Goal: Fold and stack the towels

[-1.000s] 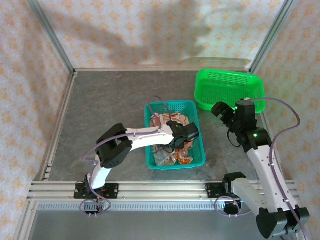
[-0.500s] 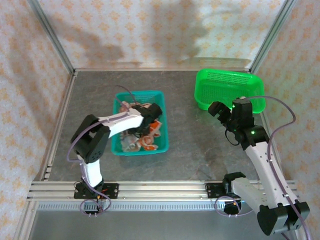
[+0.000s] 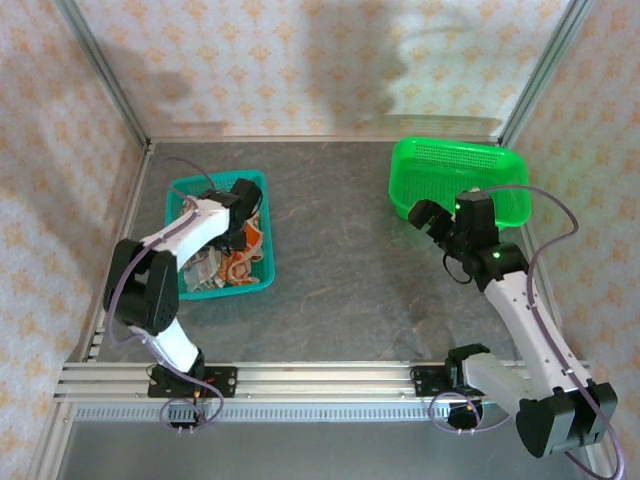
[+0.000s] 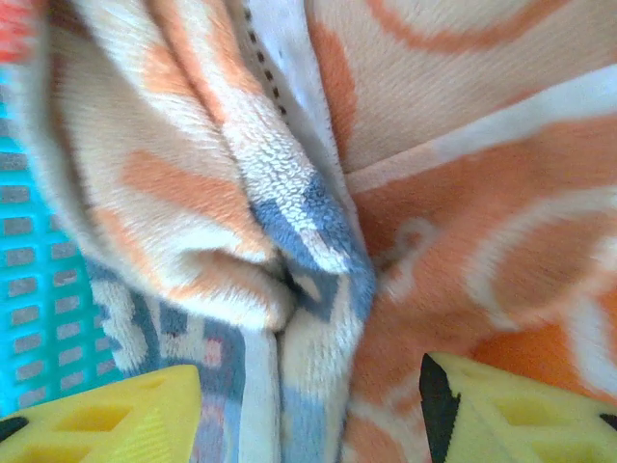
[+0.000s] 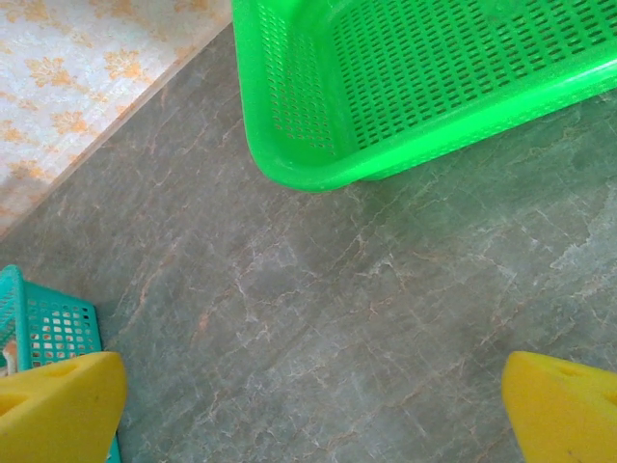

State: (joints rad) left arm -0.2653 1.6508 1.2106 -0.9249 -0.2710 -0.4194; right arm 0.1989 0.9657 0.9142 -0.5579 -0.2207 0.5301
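**Towels heaped in the teal basket, left claw down among them**

I see the towels [image 3: 236, 266] bunched unfolded in the teal basket [image 3: 184, 189], which sits at the far left of the table [image 3: 340, 290]. My left gripper [image 4: 310, 410] is pushed into the pile. Its yellow fingers [image 4: 125, 420] stand partly apart, with a ridge of a cream towel [image 4: 198, 183] marked in grey and orange between them and an orange towel [image 4: 463, 241] just beside it. I cannot tell whether they actually pinch any cloth. My right gripper [image 5: 313, 410] hangs over bare table with its jaws spread wide and nothing between them, near the green basket [image 5: 289, 145] at the far right.
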